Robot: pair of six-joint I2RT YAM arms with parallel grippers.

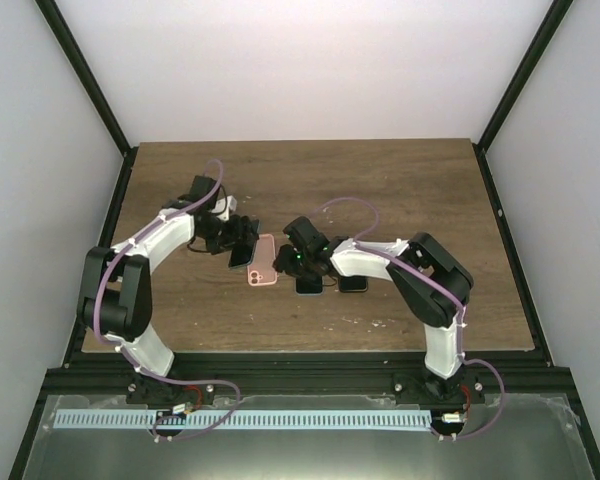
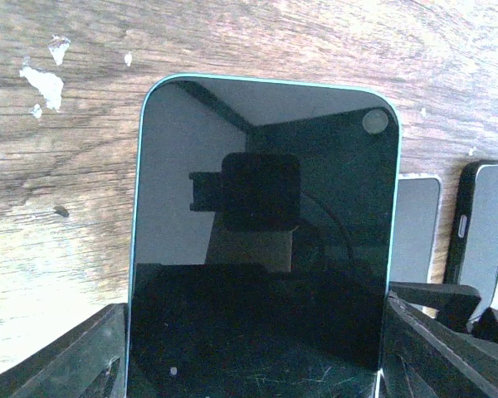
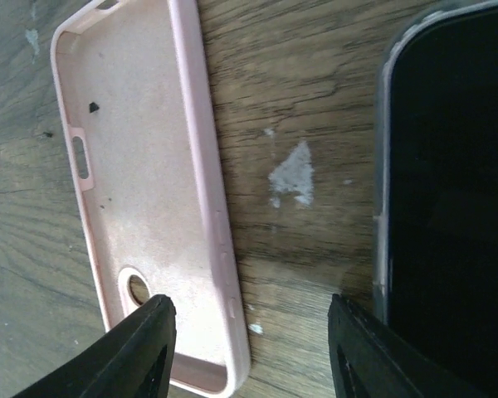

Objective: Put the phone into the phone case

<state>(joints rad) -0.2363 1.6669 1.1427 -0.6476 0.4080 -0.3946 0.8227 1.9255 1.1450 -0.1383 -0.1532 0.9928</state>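
Top external view places the pink phone case (image 1: 262, 262) flat on the worktop (image 1: 400, 190) between the two arms' ends, but it hides how the pincers stand. The left wrist view settles it for the left pincer (image 2: 256, 332): set wide, its two fingers (image 2: 66, 361) press the long edges of the phone (image 2: 261, 207), a teal-rimmed one with its dark screen up, just beside the phone case. The right wrist view shows the right pincer (image 3: 251, 332) parted and holding nothing, one finger over the case's open hollow, the other at the edge of a second phone (image 3: 448, 182).
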